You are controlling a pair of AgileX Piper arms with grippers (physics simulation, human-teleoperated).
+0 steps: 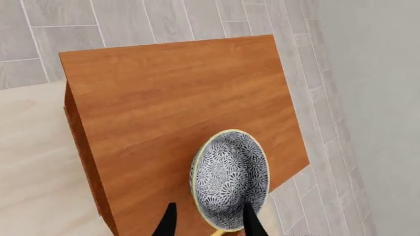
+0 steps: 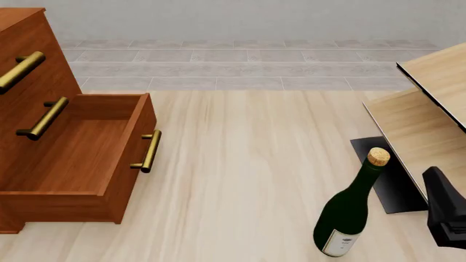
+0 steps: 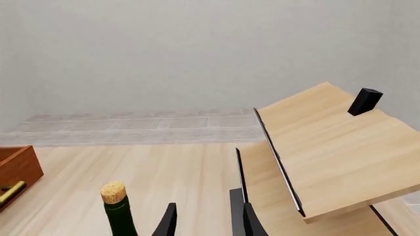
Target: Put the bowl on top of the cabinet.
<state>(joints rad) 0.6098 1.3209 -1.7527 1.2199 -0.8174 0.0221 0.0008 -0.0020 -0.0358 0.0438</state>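
the left gripper (image 1: 208,221) is open by the rim of the bowl (image 1: 229,178), which is resting on the cabinet (image 1: 177,113) top near one of its corners. the right gripper (image 3: 206,221) is idling with fingers slightly spread near the bottle (image 2: 352,207), holding nothing.

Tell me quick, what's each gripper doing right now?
Left gripper: open by the bowl, above the cabinet.
Right gripper: open, holding nothing.
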